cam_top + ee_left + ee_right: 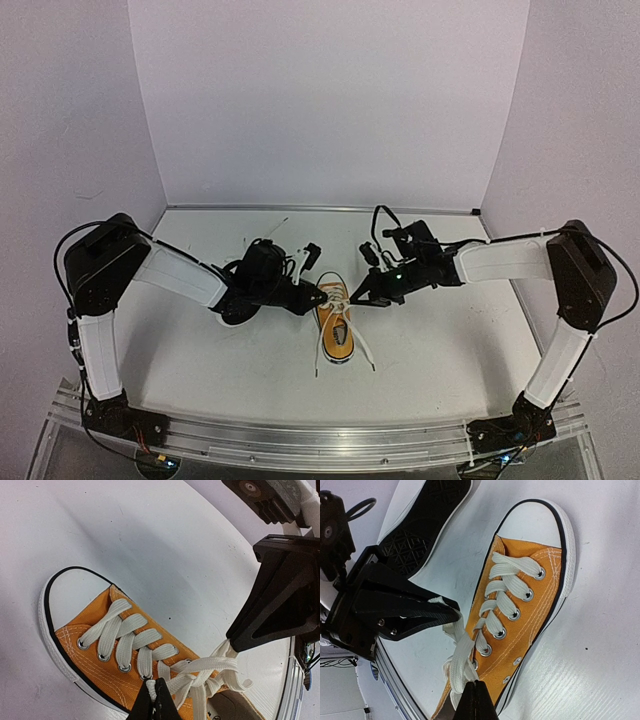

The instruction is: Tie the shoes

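The orange shoe point(336, 328) lies in the middle of the table between my two arms. Its white toe cap points away from the arm bases. My left gripper point(321, 296) is at the shoe's left side. In the left wrist view it point(155, 686) is shut on a loop of white lace point(150, 684). My right gripper point(358, 297) is at the shoe's right side. In the right wrist view it point(476, 686) is shut on another strand of lace point(462, 652). The laces cross in a knot point(212, 676) over the tongue. The other shoe point(427, 515) lies with its black sole up, under my left arm point(236, 308).
A metal rail point(320, 438) runs along the table's near edge. White walls close in the back and both sides. Loose lace ends point(368, 355) trail on the table beside the orange shoe's heel.
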You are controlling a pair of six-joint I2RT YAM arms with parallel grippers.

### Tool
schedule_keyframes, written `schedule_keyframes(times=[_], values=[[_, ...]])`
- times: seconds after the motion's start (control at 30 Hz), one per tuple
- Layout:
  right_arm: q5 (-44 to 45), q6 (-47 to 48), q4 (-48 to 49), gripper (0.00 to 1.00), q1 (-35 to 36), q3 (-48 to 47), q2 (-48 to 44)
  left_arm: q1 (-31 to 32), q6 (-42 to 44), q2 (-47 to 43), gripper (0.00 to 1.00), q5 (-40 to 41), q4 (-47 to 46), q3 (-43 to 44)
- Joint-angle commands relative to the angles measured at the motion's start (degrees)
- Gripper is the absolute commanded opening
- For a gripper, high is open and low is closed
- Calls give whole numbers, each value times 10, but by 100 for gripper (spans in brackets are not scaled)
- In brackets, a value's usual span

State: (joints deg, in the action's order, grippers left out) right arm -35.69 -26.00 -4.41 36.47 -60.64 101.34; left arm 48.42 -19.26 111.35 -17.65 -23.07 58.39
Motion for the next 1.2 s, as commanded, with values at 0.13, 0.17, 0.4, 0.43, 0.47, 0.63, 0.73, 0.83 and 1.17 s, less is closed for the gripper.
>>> schedule_keyframes(times=[0.13,0.17,0.4,0.43,0.47,0.63,0.73,0.83,1.17], values=[[51,3,-16,0,1,20,-33,-2,34,-60,0,48,7,-18],[55,3,-19,0,-1,22,-35,-2,37,-62,0,52,11,-19],[82,4,-31,0,-9,45,-57,-2,48,-66,0,74,29,-24],[86,5,-33,0,-10,49,-60,-1,48,-66,0,78,31,-25],[89,4,-35,0,-11,52,-62,-2,48,-66,0,82,35,-25],[99,8,-41,0,-15,68,-66,-2,55,-67,0,97,57,-27],[105,10,-44,0,-17,76,-68,-2,56,-68,0,100,59,-36],[111,11,-45,0,-20,83,-69,-2,58,-67,0,108,62,-40],[118,14,-49,0,-31,91,-71,-13,52,-66,0,133,67,-45]])
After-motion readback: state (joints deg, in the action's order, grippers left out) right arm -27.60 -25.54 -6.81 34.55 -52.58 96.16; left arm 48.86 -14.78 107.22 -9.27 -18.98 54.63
